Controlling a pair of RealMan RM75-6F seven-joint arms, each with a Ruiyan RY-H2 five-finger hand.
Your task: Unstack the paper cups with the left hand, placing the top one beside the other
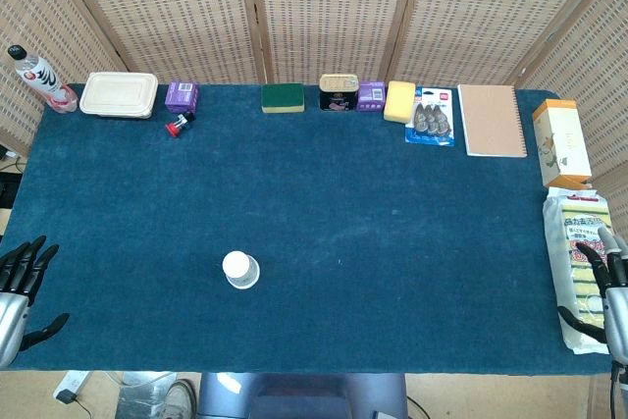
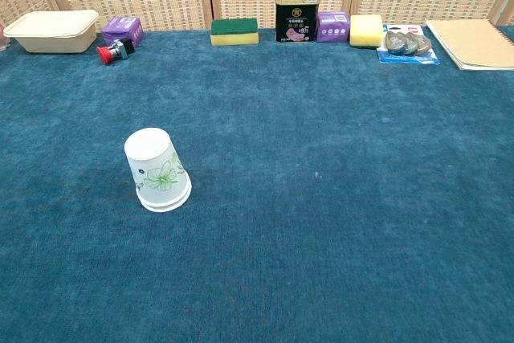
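blue table [image 1: 392, 262] with upturned paper cups [image 2: 157, 170], left hand [image 1: 20, 277] apart

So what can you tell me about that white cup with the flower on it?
The paper cup stack stands upside down on the blue table cloth, its closed bottom facing up and its wider rim on the cloth. It looks like thin white paper with a green flower and leaf print on the side. A second rim edge shows at the base, so two cups look nested. It leans slightly in the chest view. Nothing else touches it; both hands are far off at the table's edges.
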